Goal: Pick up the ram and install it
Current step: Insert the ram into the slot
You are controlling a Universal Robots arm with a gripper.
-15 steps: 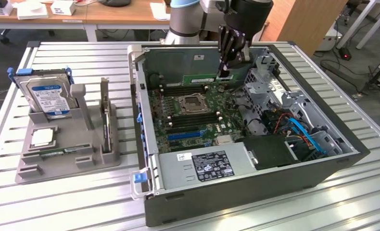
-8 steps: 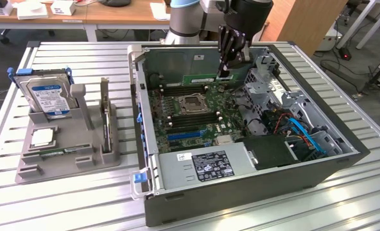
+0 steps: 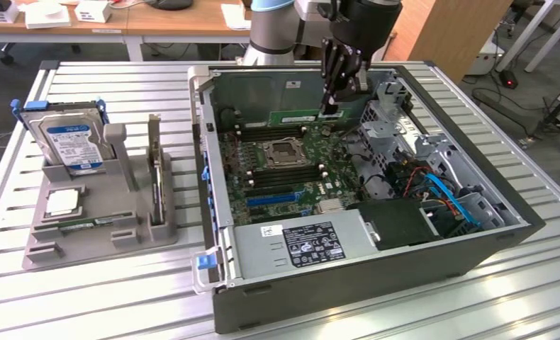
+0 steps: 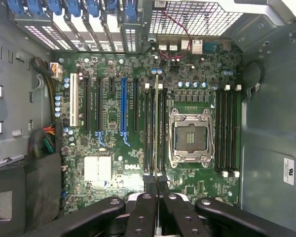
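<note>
Tool (image 3: 329, 108) clamped on ram (image 3: 294, 114) over motherboard (image 3: 290, 170), ram's middle hidden behind tool.

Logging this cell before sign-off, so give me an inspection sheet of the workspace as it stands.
Surface: slatted metal table carrying an open computer case and a grey holder.
Job's things: ram held above the motherboard, not seated.
Clutter: hard drive, processor chip and upright card in the holder.
Grippers: gripper, jaws shut on the ram.
Cables: blue cable and red wires inside the case.
Surroundings: wooden desks behind.
</note>
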